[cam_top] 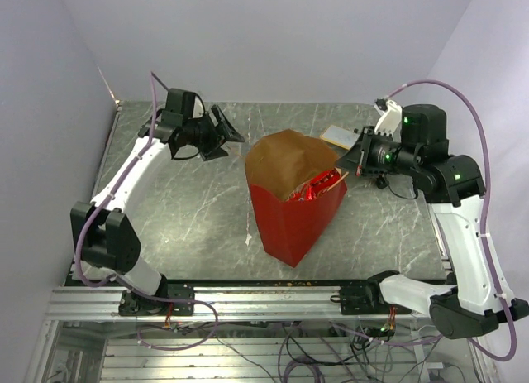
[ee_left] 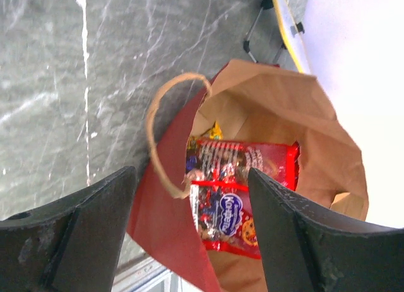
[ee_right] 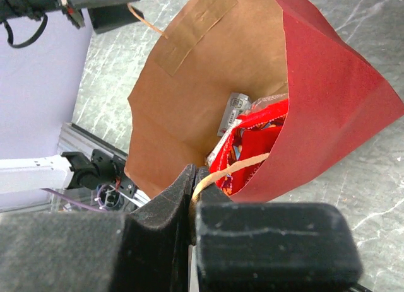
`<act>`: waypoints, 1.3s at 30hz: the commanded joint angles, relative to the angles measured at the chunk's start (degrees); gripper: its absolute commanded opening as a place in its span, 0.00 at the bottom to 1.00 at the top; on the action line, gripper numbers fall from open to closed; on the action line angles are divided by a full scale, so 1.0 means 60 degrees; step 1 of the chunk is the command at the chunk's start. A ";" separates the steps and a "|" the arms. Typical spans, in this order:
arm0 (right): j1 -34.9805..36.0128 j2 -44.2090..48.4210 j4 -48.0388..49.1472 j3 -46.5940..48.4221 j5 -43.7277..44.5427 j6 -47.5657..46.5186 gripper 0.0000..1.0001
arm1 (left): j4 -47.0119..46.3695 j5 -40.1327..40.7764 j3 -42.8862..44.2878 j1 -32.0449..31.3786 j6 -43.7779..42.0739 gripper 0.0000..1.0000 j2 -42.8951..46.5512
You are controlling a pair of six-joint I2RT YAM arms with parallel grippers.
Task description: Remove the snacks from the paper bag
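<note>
Presently at the handle-grasping stage, by judgement; nothing lifted out yet. Found bag (cam_top: 293,209) standing mid-table (cam_top: 190,209), mouth open. Noted right gripper (ee_right: 192,197) pinched closed on one loop handle (ee_right: 237,168), holding that side of the mouth up. Noted left gripper (cam_top: 234,147) spread wide and empty, hovering just beside the bag's left rim and aimed at the second handle; saw second handle (ee_left: 167,137) loose, framed between its fingers in the wrist view. Saw snacks all inside: red chip bag (ee_left: 237,197) uppermost, a yellow scrap (ee_left: 216,131) behind it; possibly a silver packet (ee_right: 235,112) against the back wall, though too shadowed to confirm. Judged next move: close left gripper on the loose handle; hold right grip firm to prevent toppling or collapse.
</note>
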State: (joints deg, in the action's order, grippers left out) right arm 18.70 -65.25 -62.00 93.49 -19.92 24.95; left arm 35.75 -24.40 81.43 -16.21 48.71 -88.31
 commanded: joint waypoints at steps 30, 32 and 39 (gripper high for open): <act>-0.0055 0.0313 0.0493 0.0767 0.1489 -0.0675 0.00 | -0.1159 -0.0285 0.1838 -0.0278 0.0214 0.23 -0.2118; -0.0045 0.0255 0.0440 0.0963 0.1786 -0.0827 0.00 | -0.1171 -0.0213 0.1707 -0.0339 0.0280 0.13 -0.1882; -0.0051 -0.0549 -0.0983 0.2551 0.3870 -0.1593 0.00 | -0.1426 0.0244 0.0558 -0.1074 0.0929 0.07 -0.0573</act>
State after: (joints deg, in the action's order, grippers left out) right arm 18.72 -67.75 -69.23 101.82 -5.65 19.31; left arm 29.98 -25.41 88.77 -19.57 51.07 -98.63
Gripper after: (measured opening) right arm 0.006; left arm 0.081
